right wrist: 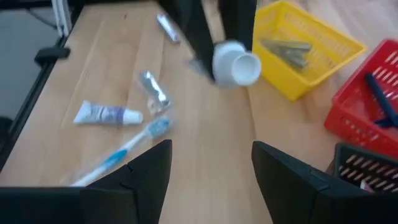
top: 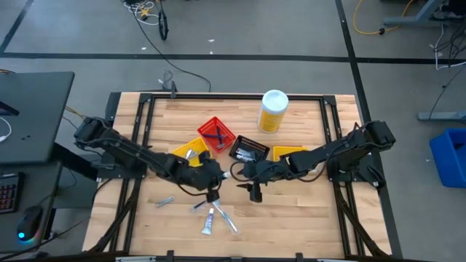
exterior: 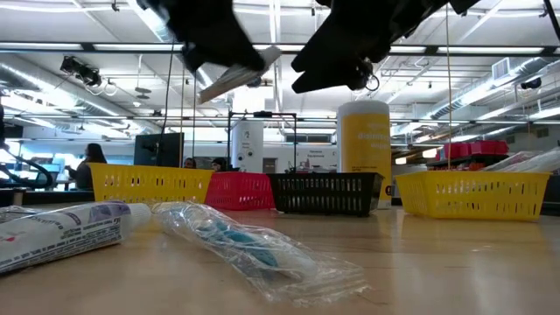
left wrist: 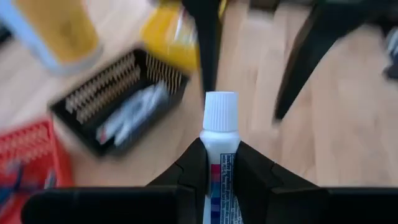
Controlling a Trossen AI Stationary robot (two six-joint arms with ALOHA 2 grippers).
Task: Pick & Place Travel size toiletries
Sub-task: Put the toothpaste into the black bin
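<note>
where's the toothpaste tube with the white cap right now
High view: mid-table, clamped in the left gripper. The tube is above the table, near the black bin.

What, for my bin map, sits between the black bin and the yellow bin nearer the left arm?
The red bin, seen in the low view.

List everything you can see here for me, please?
Table: one, pale wood, under everything.
Bottle: one, yellow with a white lid, far side.
Yellow bins: two, outermost in the bin row.
Red bin: one, mid-row, holding two blue razors.
Black bin: one, beside the red bin.
Toothbrush: one, blue and white, wrapped, near edge.
Loose tube: one, white, beside the toothbrush.
Silver packets: two, near edge.
Held tube: one, white, in the left gripper.
Left gripper: dark, mid-table, raised.
Right gripper: dark, open, facing it.
</note>
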